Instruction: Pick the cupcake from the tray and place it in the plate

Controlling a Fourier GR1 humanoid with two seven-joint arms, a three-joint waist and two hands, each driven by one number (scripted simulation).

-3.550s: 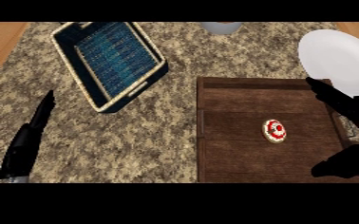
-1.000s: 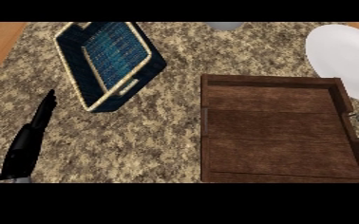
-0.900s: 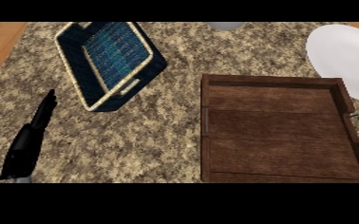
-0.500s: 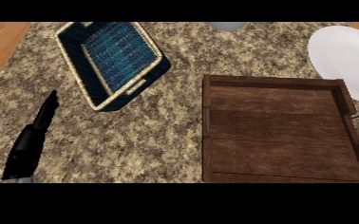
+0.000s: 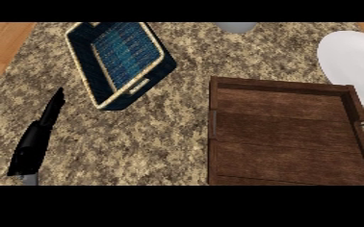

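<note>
The dark wooden tray (image 5: 284, 134) lies at the lower right of the granite counter, and no cupcake shows on it or anywhere else in the head view. The white plate (image 5: 344, 60) is cut off by the right edge, just above the tray. My left hand (image 5: 39, 137) rests at the lower left with its fingers straight and pointing up, holding nothing. My right hand is out of view.
A blue woven basket (image 5: 121, 60) with a tan rim sits tilted at the upper left. A grey round object (image 5: 236, 26) peeks in at the top edge. A strip of wooden surface (image 5: 13, 38) shows at the far left.
The cupcake and my right hand, seen on and beside the tray 3.5 s ago, are gone from view. The view has drifted slightly, shifting everything a little rightward.
</note>
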